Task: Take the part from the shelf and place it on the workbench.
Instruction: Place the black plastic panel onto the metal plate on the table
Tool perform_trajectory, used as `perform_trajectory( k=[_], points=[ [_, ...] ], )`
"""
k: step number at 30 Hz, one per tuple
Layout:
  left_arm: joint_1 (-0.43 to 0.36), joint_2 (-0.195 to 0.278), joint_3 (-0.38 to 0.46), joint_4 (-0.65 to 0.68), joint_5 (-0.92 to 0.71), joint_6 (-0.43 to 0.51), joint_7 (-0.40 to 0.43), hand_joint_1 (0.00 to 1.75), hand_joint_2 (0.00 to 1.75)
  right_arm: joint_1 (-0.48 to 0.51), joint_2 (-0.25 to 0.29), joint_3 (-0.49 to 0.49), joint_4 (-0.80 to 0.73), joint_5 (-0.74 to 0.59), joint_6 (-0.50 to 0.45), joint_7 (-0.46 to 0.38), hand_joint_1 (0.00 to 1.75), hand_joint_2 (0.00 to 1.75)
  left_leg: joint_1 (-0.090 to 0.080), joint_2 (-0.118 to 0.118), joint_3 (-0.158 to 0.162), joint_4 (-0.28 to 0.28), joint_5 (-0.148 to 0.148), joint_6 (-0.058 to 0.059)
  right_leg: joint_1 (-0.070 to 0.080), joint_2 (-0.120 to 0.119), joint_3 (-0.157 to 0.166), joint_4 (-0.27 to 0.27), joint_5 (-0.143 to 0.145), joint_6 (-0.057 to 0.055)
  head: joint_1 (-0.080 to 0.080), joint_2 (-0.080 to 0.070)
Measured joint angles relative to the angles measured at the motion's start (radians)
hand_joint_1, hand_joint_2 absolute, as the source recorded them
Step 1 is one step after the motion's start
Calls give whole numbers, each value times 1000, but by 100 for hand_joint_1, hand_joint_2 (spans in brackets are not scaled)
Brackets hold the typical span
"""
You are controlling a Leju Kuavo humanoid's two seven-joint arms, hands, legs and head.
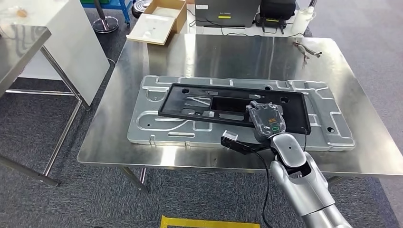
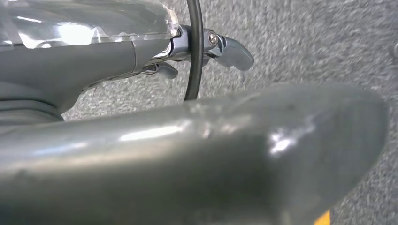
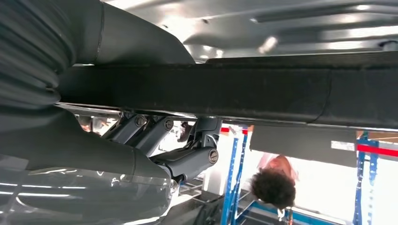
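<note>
Steel worktop carries a grey tray with the black part held above it; right hand grips its near edge, fingers on top, thumb beneath. Stiff, probably light, awkwardly long.

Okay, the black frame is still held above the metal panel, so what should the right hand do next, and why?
Probably keep its grip and lower the frame. The black frame is still held above the silver panel on the workbench, while the right hand grips its near edge.
</note>
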Motion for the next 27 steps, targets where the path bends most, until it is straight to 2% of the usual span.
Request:
perform_trajectory(
  k=[2,3,4,5,6,7,8,9,12,14,15,16,17,18,19,21,23,25,27],
  points=[
    [0,0,1,0,-3,0,0,0,0,3,6,0,4,0,0,-1,175,175,0,-1,23,0,-19,1,-2,-2,-71,61,-55,7,0,0],
    [1,0,2,0,-5,0,0,0,0,4,7,-1,7,0,0,-1,175,175,0,-2,38,0,-30,0,-4,-3,-90,53,-62,8,0,0],
    [1,0,2,0,-6,0,0,0,0,5,7,-1,9,0,0,-1,175,175,0,-4,54,0,-43,-1,-4,-4,-97,19,-44,8,0,0],
    [2,0,3,0,-8,0,-1,0,0,5,7,-1,10,0,0,-2,175,175,1,-5,70,0,-55,-4,-4,-5,-93,-37,6,7,0,0],
    [2,-1,4,0,-9,1,-1,0,0,6,7,-2,13,-1,0,-2,175,175,0,-6,86,2,-69,-8,-3,-6,-89,-103,73,4,0,0],
    [1,-1,5,1,-9,3,-1,0,0,6,7,-2,15,-1,0,-2,175,175,-2,-8,96,4,-81,-14,0,-7,-83,-151,125,-3,0,0],
    [1,-2,6,1,-9,5,0,0,0,7,8,-3,17,-2,0,-2,175,175,-3,-9,102,5,-92,-21,3,-6,-80,-180,164,-11,0,0],
    [1,-2,7,1,-10,9,0,0,0,8,8,-4,19,-2,0,-2,175,175,-4,-11,107,10,-99,-27,5,-5,-80,-191,178,-20,0,0],
    [-1,-2,9,1,-11,19,0,0,0,10,5,-6,19,-2,-1,-3,175,175,-3,-9,112,27,-110,-42,2,-2,-64,-196,172,-41,0,0],
    [-3,-3,12,1,-11,21,0,0,0,8,0,-8,19,-2,-3,-2,175,175,1,-5,78,99,-147,-51,0,-2,-51,-200,165,-53,0,0],
    [-4,-3,14,1,-11,21,0,0,0,9,-2,-9,19,-3,-4,-2,131,175,3,-3,45,158,-174,-56,0,-2,-48,-200,162,-57,0,0],
    [-5,-3,17,1,-11,21,0,0,44,11,-4,-9,19,-3,-5,-2,87,175,4,-3,8,220,-201,-59,1,-2,-46,-200,158,-59,0,0],
    [-4,-4,19,1,-12,21,0,0,87,16,-5,-9,20,-4,-5,-2,44,175,6,-3,-23,263,-215,-61,1,-1,-43,-200,154,-60,0,0],
    [-4,-4,20,1,-13,21,0,0,131,20,-5,-9,20,-5,-5,-2,0,175,6,-3,-42,279,-211,-62,2,-1,-39,-200,151,-60,0,0],
    [-3,-4,21,1,-15,21,0,0,175,25,-5,-10,20,-6,-6,-2,0,175,7,-3,-43,258,-187,-61,3,0,-35,-200,148,-59,0,0],
    [-4,-4,22,1,-20,21,-2,0,87,30,-5,-10,20,-8,-10,-3,0,175,5,-2,-5,137,-103,-51,4,0,-24,-200,142,-56,0,0],
    [-6,-3,24,1,-19,21,-4,0,0,31,-5,-14,20,-10,-15,-3,0,175,-1,1,29,36,-68,-39,7,0,-21,-198,140,-49,0,0],
    [-6,-3,26,1,-16,21,-6,0,0,34,-5,-18,20,-10,-18,-4,0,175,-6,1,35,15,-68,-30,7,0,-22,-199,139,-38,0,0],
    [-5,-4,28,1,-14,21,-8,0,0,38,-4,-19,20,-11,-18,-6,0,175,-1,2,42,5,-47,-20,8,0,-22,-195,135,-25,0,0]
  ],
)
